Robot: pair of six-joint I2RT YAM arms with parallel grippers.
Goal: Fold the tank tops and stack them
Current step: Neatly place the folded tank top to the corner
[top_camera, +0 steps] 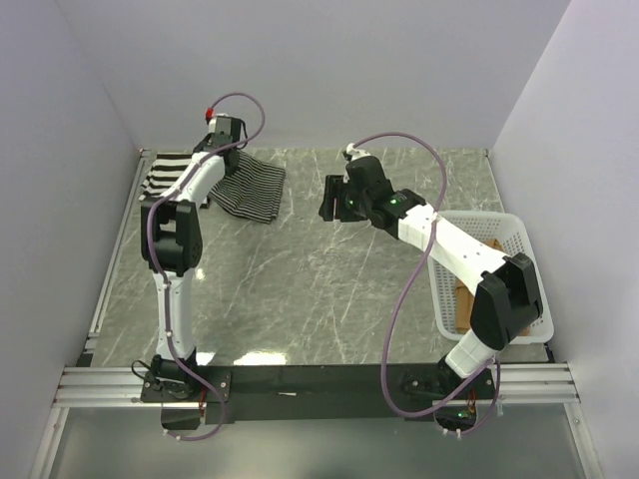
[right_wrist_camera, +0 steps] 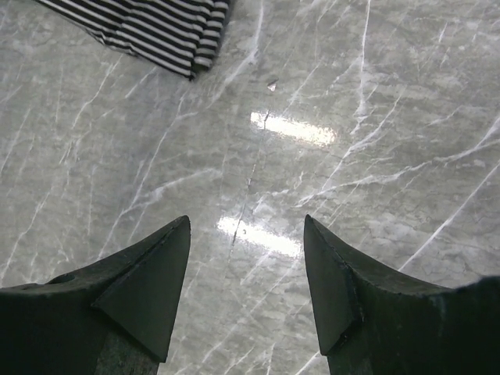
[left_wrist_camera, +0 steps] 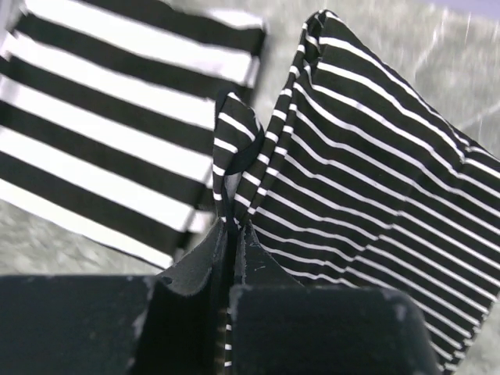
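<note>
The thin-striped tank top (top_camera: 255, 187) lies rumpled at the back left of the table, beside the wide-striped tank top (top_camera: 163, 176), which lies flat. My left gripper (left_wrist_camera: 234, 225) is shut on a raised fold of the thin-striped tank top (left_wrist_camera: 375, 180), close to the edge of the wide-striped one (left_wrist_camera: 101, 117). Over the middle of the table, my right gripper (right_wrist_camera: 246, 223) hangs open above bare marble and holds nothing. A corner of the thin-striped top (right_wrist_camera: 156, 23) shows ahead of it. The tan-brown tank top (top_camera: 465, 297) lies in the basket.
A white lattice basket (top_camera: 519, 235) stands at the right edge, partly under my right arm. The grey marble table (top_camera: 300, 289) is walled on the left, back and right. A metal rail runs along its near edge.
</note>
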